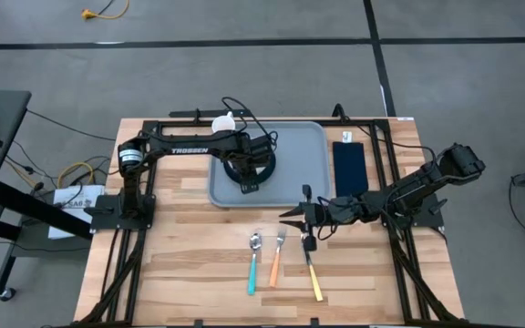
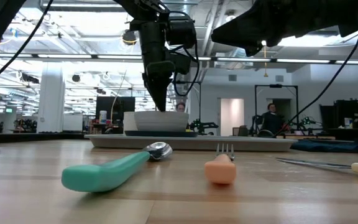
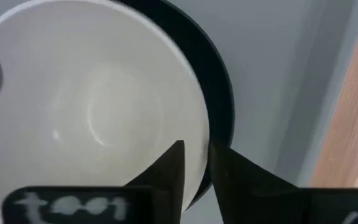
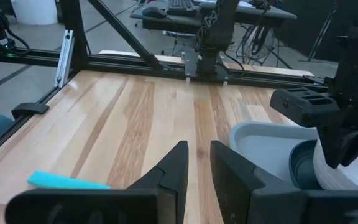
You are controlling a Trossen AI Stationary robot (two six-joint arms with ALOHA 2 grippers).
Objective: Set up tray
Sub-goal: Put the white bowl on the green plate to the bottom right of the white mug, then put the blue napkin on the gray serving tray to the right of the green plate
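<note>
From above, you've got the tray (image 1: 310,173) sitting at the far middle of the worktop (image 1: 199,264), with a white bowl (image 1: 247,171) on a dark plate on its left half and the left gripper (image 1: 247,179) right on it. The napkin (image 1: 348,168) lies just beside the tray's right edge. The right gripper (image 1: 292,217) hovers near the spoon (image 1: 254,262), fork (image 1: 277,258) and knife (image 1: 311,264).

Low view: the tray (image 2: 247,143) looks like thin, stiff plastic with a low rim, so probably light and a bit slippery. I'd take it by the rim on a short edge and keep it level, since the bowl could slide.

Left wrist view: jaws sit narrowly apart, straddling the bowl's (image 3: 98,106) rim, not obviously pinching it.

Right wrist view: jaws nearly together, holding nothing, spoon handle (image 4: 67,181) below
</note>
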